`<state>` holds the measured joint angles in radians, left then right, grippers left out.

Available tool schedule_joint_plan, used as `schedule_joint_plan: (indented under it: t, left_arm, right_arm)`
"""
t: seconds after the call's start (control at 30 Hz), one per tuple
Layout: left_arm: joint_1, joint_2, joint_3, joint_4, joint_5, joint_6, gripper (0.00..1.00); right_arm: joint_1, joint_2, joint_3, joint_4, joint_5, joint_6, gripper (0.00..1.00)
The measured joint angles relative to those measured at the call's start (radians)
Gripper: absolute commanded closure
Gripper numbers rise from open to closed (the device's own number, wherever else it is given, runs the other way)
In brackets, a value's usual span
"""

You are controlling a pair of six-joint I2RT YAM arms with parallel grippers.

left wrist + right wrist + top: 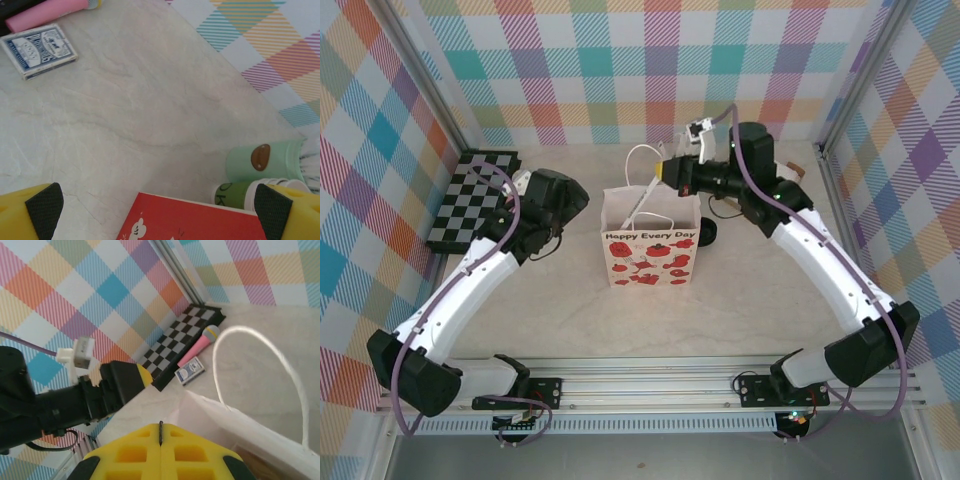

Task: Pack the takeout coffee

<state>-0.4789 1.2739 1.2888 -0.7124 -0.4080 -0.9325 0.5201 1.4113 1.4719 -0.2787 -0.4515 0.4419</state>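
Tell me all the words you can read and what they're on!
"Happy Every Day": front of the paper bag.
Blue card box: print too blurred to read.
Dark green cup: letters partly hidden, unreadable.
Pale green cup: brown oval mark, unreadable.

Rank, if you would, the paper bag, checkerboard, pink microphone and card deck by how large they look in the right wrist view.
1. paper bag, though it is nearest the camera, which inflates it
2. checkerboard
3. pink microphone and card deck: too alike to rank
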Motion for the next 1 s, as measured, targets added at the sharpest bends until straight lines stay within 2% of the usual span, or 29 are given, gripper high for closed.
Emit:
schedule_joint_plan:
  t: [0.33,0.57,0.87,1.0]
  left_arm:
    - [0.000,0.072,-0.004,-0.023,0.023,-0.086,0.00]
    - [0.000,0.081,-0.004,-0.022,0.034,-0.098,0.00]
    - [0.000,0.081,-0.004,-0.022,0.032,-0.099,0.00]
    - [0.000,0.079,-0.005,-0.015,0.032,-0.083,0.00]
  right_arm:
    - [0.060,0.025,-0.083,0.106,0.067,0.101,1.00]
    - [0.060,0.114,-0.082,0.082,0.064,0.117,0.95]
    - [0.060,0.132,-0.026,-0.069,0.084,0.041,0.72]
    - [0.060,0.130,0.030,-0.159,0.154,-0.035,0.65]
